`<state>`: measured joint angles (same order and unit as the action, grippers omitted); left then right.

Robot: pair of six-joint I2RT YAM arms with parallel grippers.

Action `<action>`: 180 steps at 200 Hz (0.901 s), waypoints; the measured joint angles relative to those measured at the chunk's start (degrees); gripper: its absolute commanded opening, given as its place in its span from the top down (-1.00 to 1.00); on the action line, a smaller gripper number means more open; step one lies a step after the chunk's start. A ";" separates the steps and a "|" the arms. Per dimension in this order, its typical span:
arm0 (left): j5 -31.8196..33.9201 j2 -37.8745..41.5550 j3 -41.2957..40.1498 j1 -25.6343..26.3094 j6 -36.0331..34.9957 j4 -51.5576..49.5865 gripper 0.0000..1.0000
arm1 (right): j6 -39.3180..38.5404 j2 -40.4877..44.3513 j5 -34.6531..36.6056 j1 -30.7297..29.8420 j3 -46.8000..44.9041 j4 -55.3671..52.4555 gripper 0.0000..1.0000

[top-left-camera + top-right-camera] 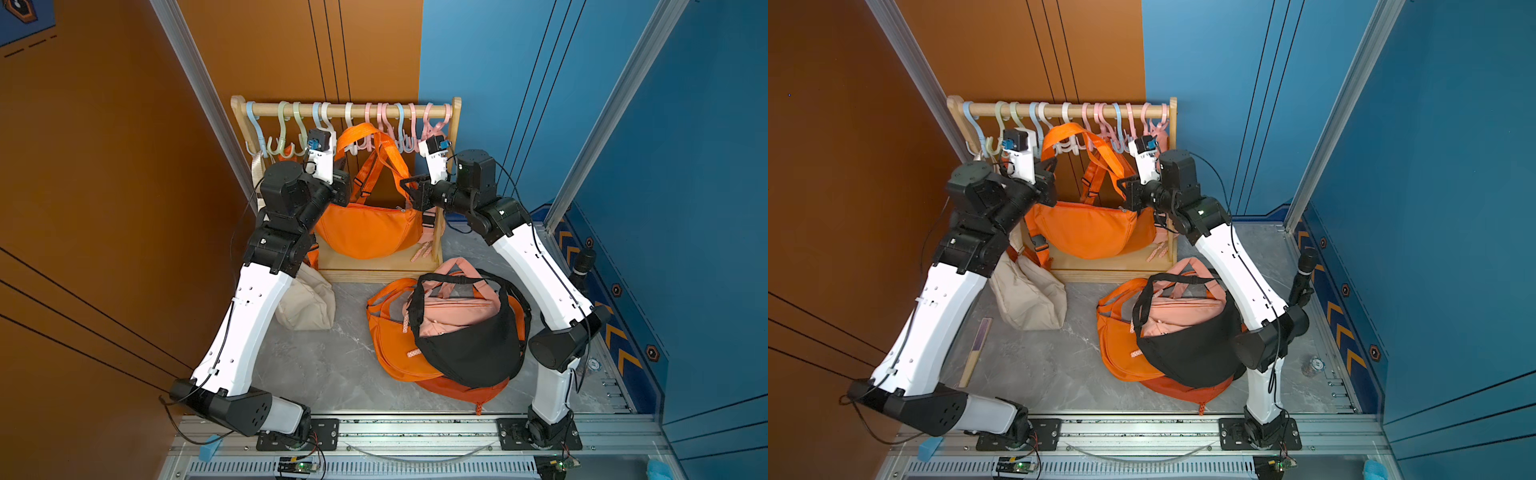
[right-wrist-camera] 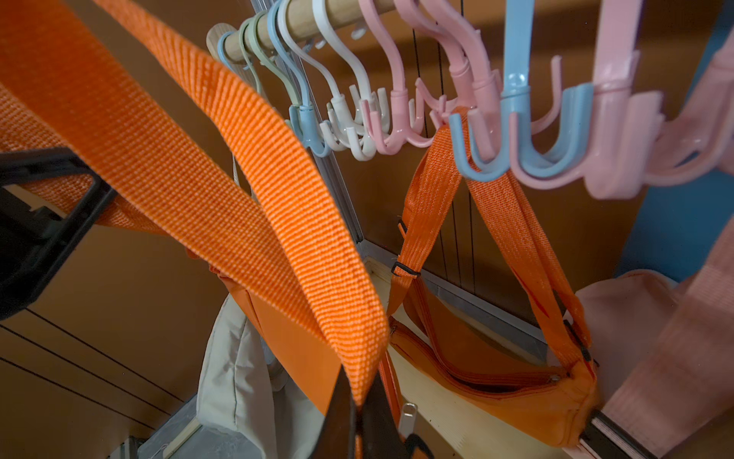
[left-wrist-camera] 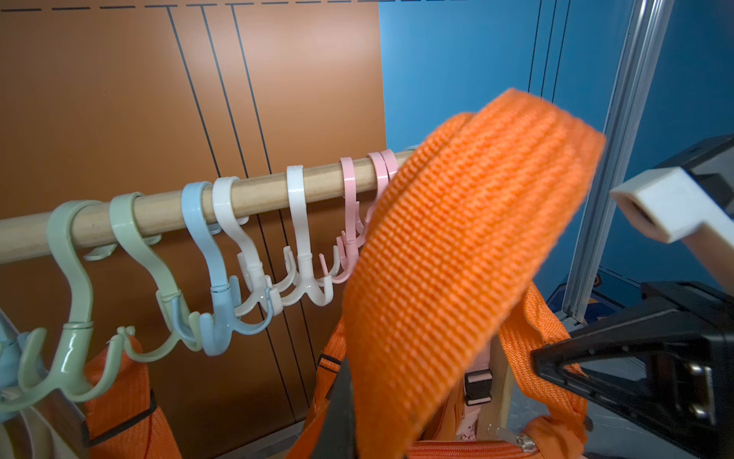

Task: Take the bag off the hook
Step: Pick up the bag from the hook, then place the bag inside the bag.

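An orange crescent bag (image 1: pixel 365 232) (image 1: pixel 1088 232) hangs in front of a wooden rail (image 1: pixel 349 109) lined with pastel plastic hooks (image 1: pixel 351 145) (image 3: pixel 306 274). A wide loop of its orange strap (image 1: pixel 365 126) (image 3: pixel 456 238) (image 2: pixel 198 159) arches up between my two grippers, in front of the hooks. My left gripper (image 1: pixel 340 163) (image 3: pixel 357 381) is shut on one end of the loop. The right gripper (image 1: pixel 405 185) (image 2: pixel 359 381) pinches the other end. A narrower orange strap (image 2: pixel 433 190) with black sliders sits on a hook among the pink and blue ones.
A heap of black, pink and orange bags (image 1: pixel 457 332) lies on the grey floor in front of the rack's wooden base (image 1: pixel 374 272). A beige bag (image 1: pixel 307 303) slumps by the left arm. A pink bag (image 2: pixel 675 318) hangs at the rail's right end.
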<state>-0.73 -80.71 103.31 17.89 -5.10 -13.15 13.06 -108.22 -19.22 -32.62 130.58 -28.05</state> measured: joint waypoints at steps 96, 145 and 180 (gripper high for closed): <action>1.29 10.71 -12.48 11.78 -6.36 0.00 1.00 | -6.71 21.35 10.43 -5.84 -21.66 0.00 1.00; 3.72 14.34 -14.84 22.16 -12.39 0.07 1.00 | -11.43 34.27 19.67 -9.42 -33.05 -0.17 1.00; 6.49 14.95 -16.06 29.20 -17.84 0.00 1.00 | -13.53 41.92 25.53 -10.23 -40.02 -1.05 1.00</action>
<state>5.76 -65.76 87.24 47.09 -22.94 -13.15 -0.47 -66.30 6.31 -42.85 90.56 -29.10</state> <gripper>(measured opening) 0.048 0.048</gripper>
